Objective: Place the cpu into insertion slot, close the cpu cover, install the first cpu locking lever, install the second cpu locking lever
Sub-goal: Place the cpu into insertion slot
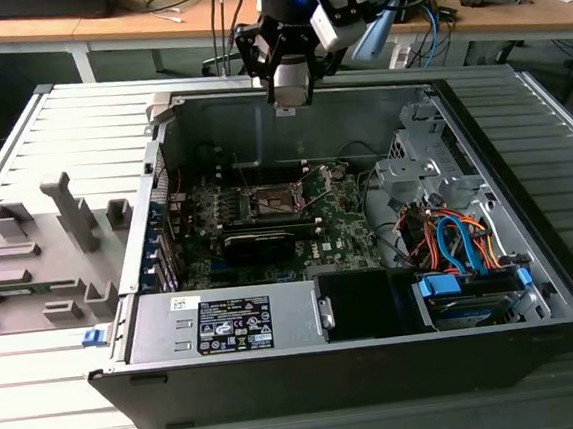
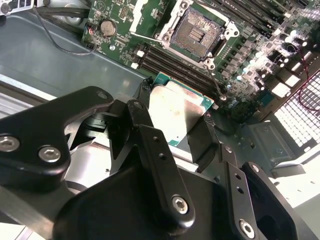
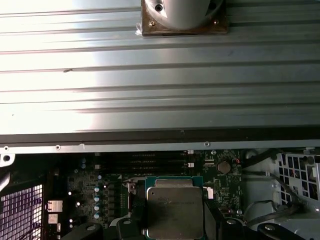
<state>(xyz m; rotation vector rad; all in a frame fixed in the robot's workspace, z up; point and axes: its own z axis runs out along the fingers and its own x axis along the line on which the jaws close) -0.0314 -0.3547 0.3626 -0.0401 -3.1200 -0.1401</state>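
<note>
Gripping the cpu by two opposite edges, the gripper hangs over the far wall of the open computer case, about midway along that wall. In the second wrist view a black finger presses on each side of the chip. Its silver-grey top faces the camera, with a green rim showing around the metal, and it is held in the air, touching nothing else.

The insertion slot sits on the motherboard, well apart from the chip, with rows of long black memory slots between the two. Its dark brownish centre lies bare inside the silver metal rim. In the exterior view the slot is near the middle of the board, toward the far side of the case floor.

Along the case's near edge lies the grey power supply. At the near corner on the exterior view's right there is a drive bay with blue and orange cables. The case rests on a grey slatted table, and a grey moulded fixture stands beside it, on the exterior view's left.
</note>
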